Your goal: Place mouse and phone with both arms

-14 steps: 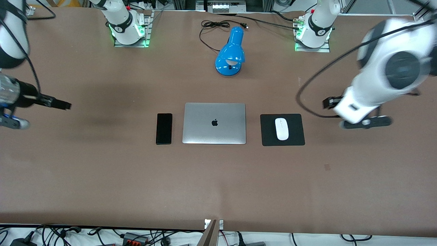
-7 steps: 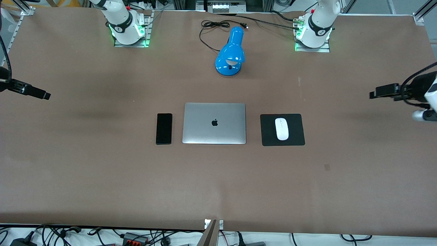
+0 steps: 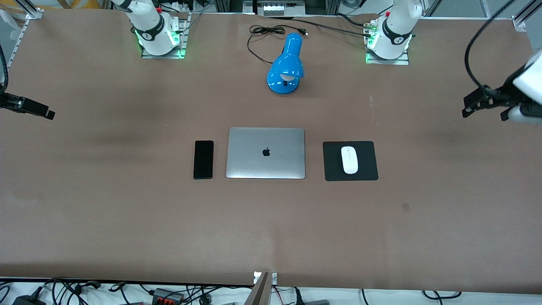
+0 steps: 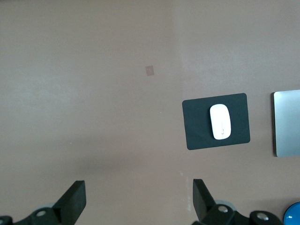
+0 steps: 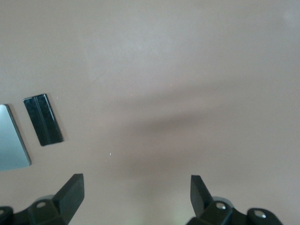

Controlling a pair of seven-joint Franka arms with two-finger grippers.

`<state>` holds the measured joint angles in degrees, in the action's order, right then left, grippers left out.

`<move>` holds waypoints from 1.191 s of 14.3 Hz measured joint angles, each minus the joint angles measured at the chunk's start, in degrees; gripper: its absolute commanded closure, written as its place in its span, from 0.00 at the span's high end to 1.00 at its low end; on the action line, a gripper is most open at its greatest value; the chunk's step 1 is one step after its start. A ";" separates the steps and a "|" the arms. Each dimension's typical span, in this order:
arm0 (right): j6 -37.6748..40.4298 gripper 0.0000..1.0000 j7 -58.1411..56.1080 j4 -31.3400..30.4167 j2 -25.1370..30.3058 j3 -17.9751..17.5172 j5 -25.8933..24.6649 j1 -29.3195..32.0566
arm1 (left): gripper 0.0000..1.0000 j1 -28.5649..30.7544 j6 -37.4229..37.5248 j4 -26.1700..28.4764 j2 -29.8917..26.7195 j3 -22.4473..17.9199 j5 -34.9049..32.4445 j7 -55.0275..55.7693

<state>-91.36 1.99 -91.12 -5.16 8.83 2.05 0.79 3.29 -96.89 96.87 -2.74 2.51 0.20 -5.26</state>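
Note:
The white mouse (image 3: pixel 349 159) lies on a black mouse pad (image 3: pixel 369 169) beside the closed silver laptop (image 3: pixel 266 153), toward the left arm's end. It also shows in the left wrist view (image 4: pixel 221 121). The black phone (image 3: pixel 203 159) lies flat beside the laptop toward the right arm's end, and shows in the right wrist view (image 5: pixel 43 119). My left gripper (image 3: pixel 474 103) is open and empty, high over bare table at the left arm's end (image 4: pixel 138 202). My right gripper (image 3: pixel 36 109) is open and empty, high over bare table at the right arm's end (image 5: pixel 136 194).
A blue desk lamp (image 3: pixel 286 65) with a black cord (image 3: pixel 264 31) lies between the two arm bases, farther from the front camera than the laptop. The brown table (image 3: pixel 271 228) stretches wide toward the front camera.
Both arms have drawn back from the middle toward the table's ends and risen. The mouse, phone, laptop and lamp have not moved.

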 measured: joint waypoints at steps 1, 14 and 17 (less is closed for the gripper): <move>-2.26 1.00 -0.47 -2.78 1.81 -0.20 -0.21 0.43 | 1.00 -0.14 -0.31 1.81 -1.60 -0.14 0.00 -0.18; -5.79 1.00 -0.60 -4.83 4.68 -7.06 0.59 5.34 | 1.00 -4.60 0.21 4.11 -2.06 -6.99 0.01 -0.58; -6.05 1.00 -1.08 -4.82 4.67 -7.24 0.39 5.30 | 1.00 -4.60 0.31 4.11 -2.06 -7.10 0.01 -0.58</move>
<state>-97.40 0.91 -95.95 -0.49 1.58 2.44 6.08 -1.30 -96.58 100.98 -4.80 -4.59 0.20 -5.84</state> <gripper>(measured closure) 0.000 0.000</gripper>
